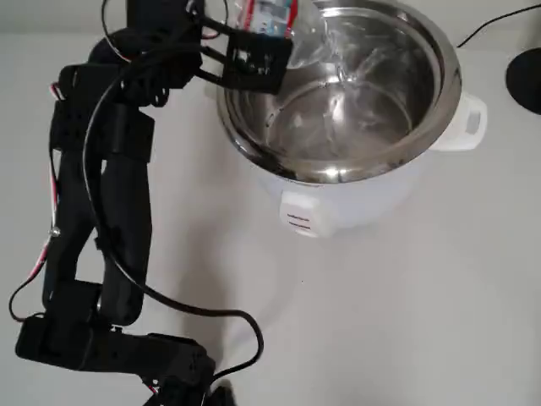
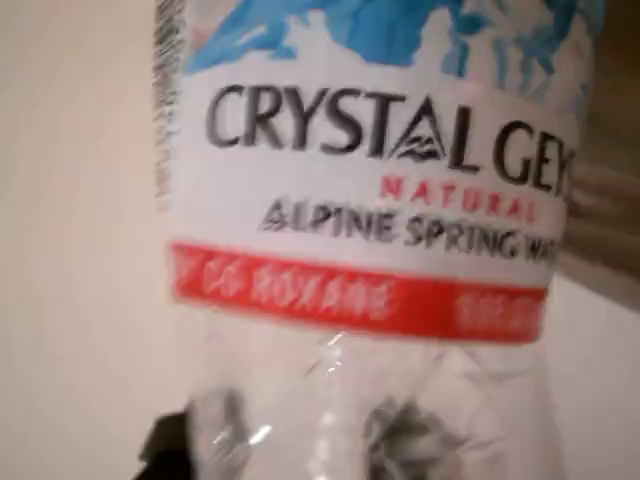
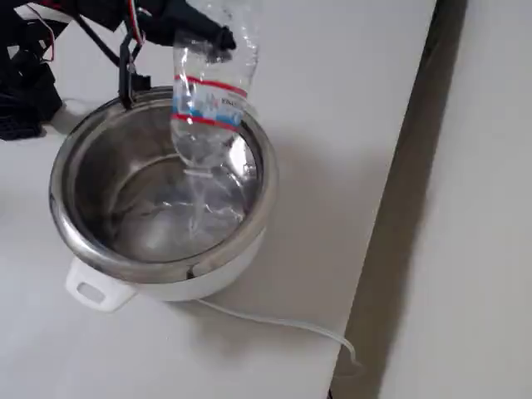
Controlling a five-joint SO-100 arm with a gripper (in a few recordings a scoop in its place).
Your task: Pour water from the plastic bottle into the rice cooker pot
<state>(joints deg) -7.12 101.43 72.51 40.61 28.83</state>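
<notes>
The plastic bottle (image 3: pixel 208 104) is tipped mouth-down over the rice cooker pot (image 3: pixel 259 212), and my gripper (image 3: pixel 195 33) is shut on its upper, base end. A clear stream of water (image 3: pixel 195 199) falls from the mouth into the steel pot, where water pools on the bottom. In the overhead view the bottle (image 1: pixel 279 19) leans from the gripper (image 1: pixel 254 42) over the pot's (image 1: pixel 448 80) left rim, with the water (image 1: pixel 345 80) splashing inside. The wrist view is close on the bottle's white-blue label with a red band (image 2: pixel 370 200).
The white cooker body has a side handle (image 1: pixel 471 123) and a front switch (image 1: pixel 300 218). A black round object (image 1: pixel 526 80) with a cable sits at the far right. A white power cord (image 3: pixel 283 324) trails toward the table edge (image 3: pixel 399 208).
</notes>
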